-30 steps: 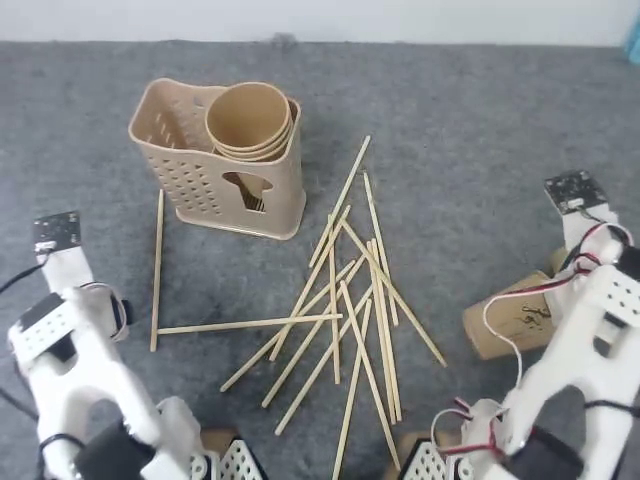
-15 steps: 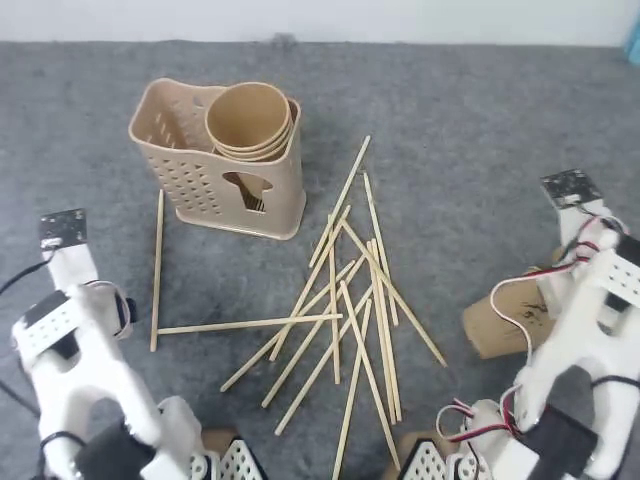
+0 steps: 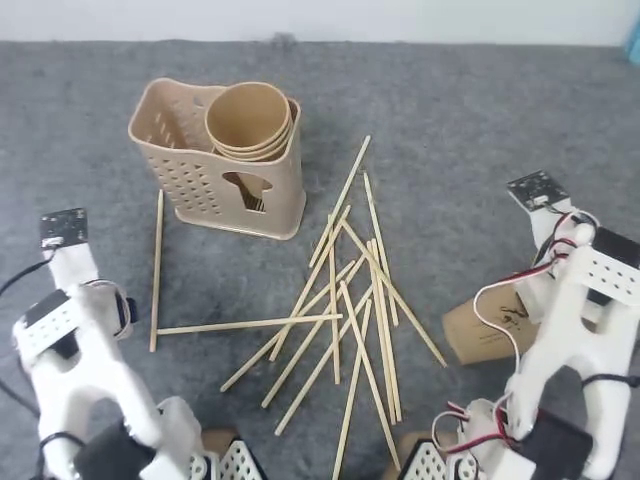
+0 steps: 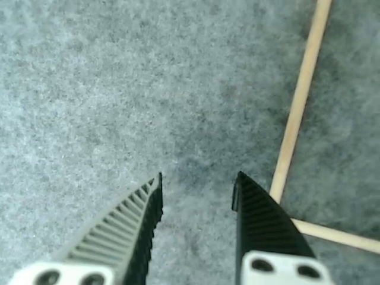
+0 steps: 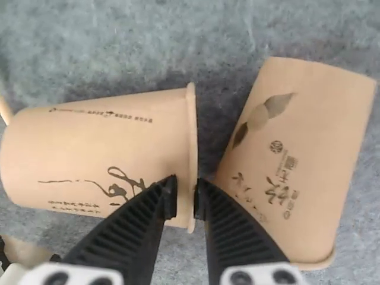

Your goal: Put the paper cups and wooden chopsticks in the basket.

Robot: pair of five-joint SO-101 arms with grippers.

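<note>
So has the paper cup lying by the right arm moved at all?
Yes. The paper cup has slid sideways, closer to the scattered chopsticks.

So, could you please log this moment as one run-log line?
left gripper: open, over carpet | right gripper: shut on lying cup rim | basket: stacked cups | chopsticks: loose on carpet

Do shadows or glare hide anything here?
High view: soft shadow beside the beige perforated plastic basket, no glare. Left wrist view: faint shadow on grey carpet by the left gripper. Right wrist view: dark shadow between gripped tan paper cup and second cup.
</note>
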